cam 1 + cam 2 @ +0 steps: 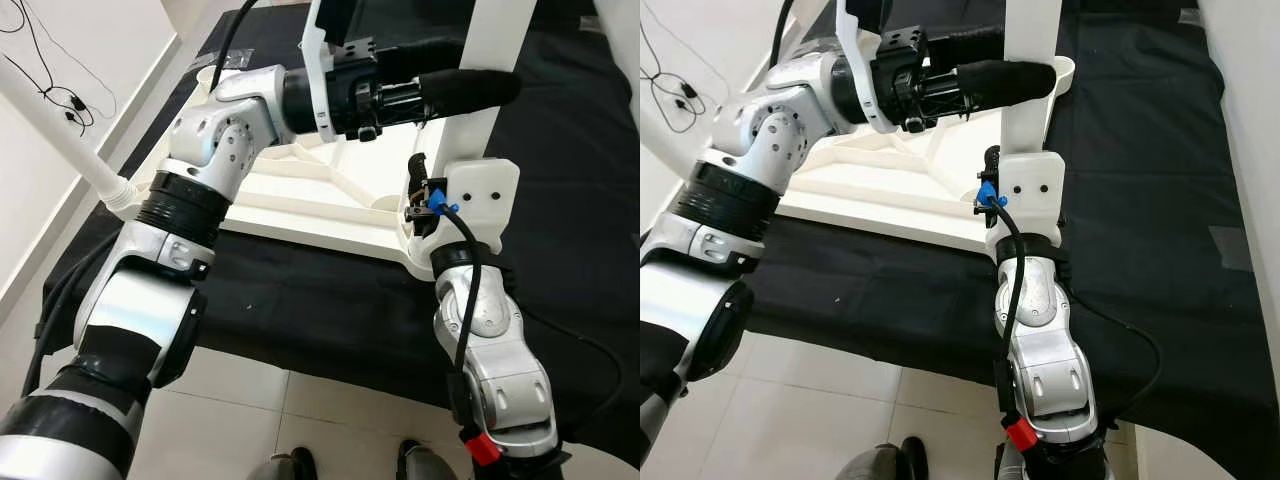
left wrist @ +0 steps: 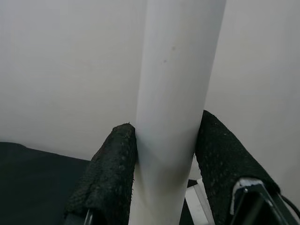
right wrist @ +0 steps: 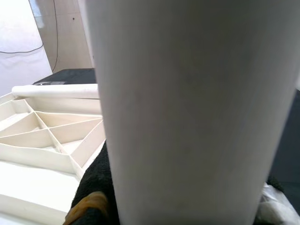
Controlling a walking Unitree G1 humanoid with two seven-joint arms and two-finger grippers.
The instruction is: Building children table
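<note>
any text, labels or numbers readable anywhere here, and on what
None can be read in any view.
The white table leg, the upturned tabletop, the black cloth and the silver arms carry no legible print.
The red tag on the right arm looks blank at this size.
The left tool grips the leg.

Black mat [image 1: 300, 300] over pale tiled floor [image 1: 260, 410]; black cables [image 1: 60, 95] on white wall

White table leg [image 1: 1032, 60] upright, ribbed tabletop [image 1: 300, 195] seemingly upturned
</note>
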